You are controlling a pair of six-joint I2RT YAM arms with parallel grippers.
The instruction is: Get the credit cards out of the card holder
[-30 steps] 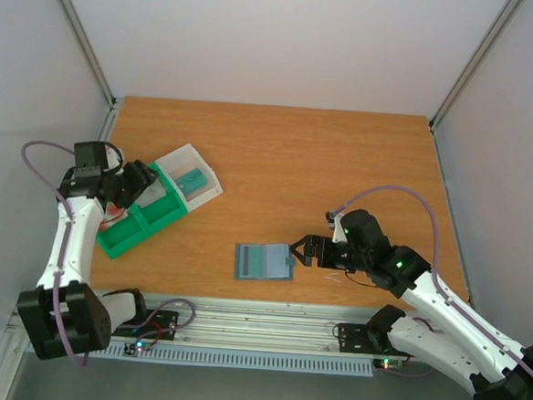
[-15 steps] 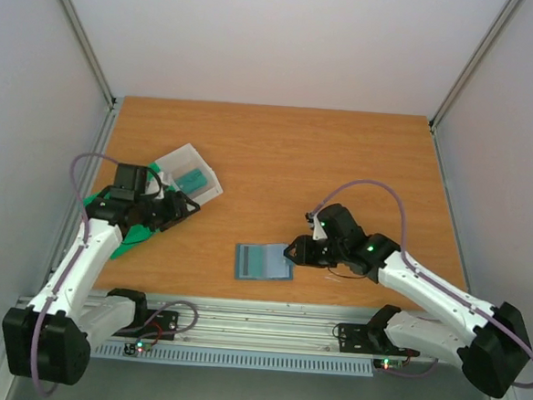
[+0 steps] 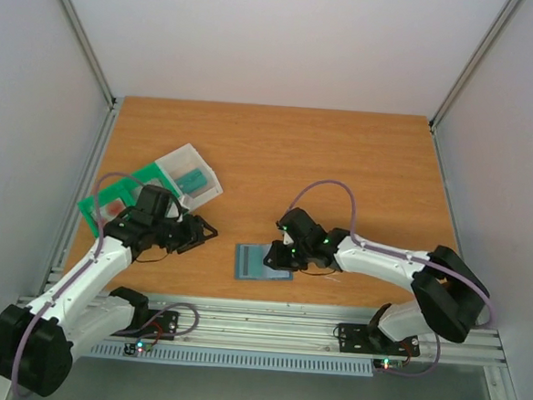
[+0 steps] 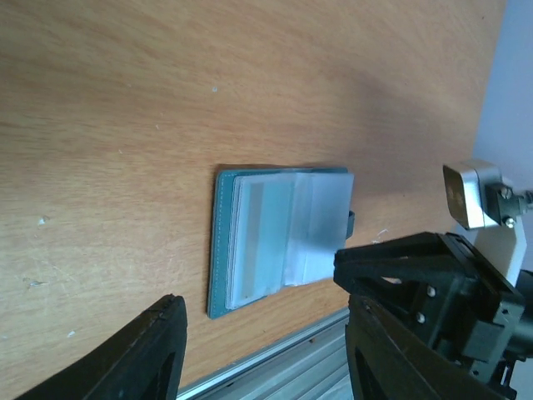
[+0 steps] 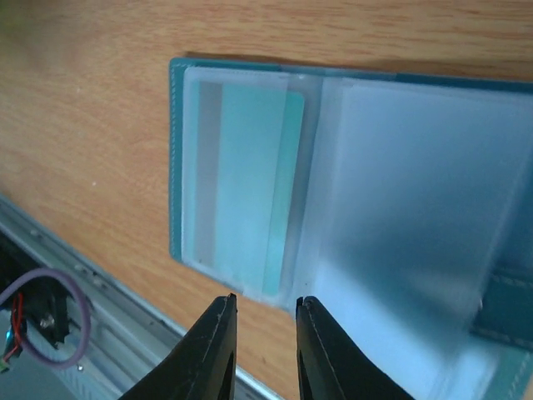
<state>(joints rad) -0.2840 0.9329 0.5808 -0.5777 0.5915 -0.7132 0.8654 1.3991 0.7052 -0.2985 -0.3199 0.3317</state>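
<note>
The slate-blue card holder point(image 3: 255, 262) lies open and flat near the table's front edge, clear sleeves up. In the right wrist view one pale teal credit card point(image 5: 246, 196) with a grey stripe sits inside the left sleeve of the card holder point(image 5: 176, 158). My right gripper point(image 5: 266, 302) hovers over the holder's near edge at the fold, its jaws narrowly apart with only wood showing between them. From above, the right gripper point(image 3: 275, 256) covers the holder's right leaf. My left gripper point(image 3: 204, 234) stands open just left of the holder, nothing in it. In the left wrist view the card holder point(image 4: 279, 237) lies beyond my left gripper point(image 4: 266, 367).
A green tray point(image 3: 111, 198) with a clear box point(image 3: 195, 178) of teal blocks stands at the left, behind the left arm. The metal rail point(image 3: 267, 324) runs along the table's near edge, close to the holder.
The left arm swung from the green tray toward the holder. The right gripper moved left over the holder's right leaf and narrowed its jaws from wide open.
</note>
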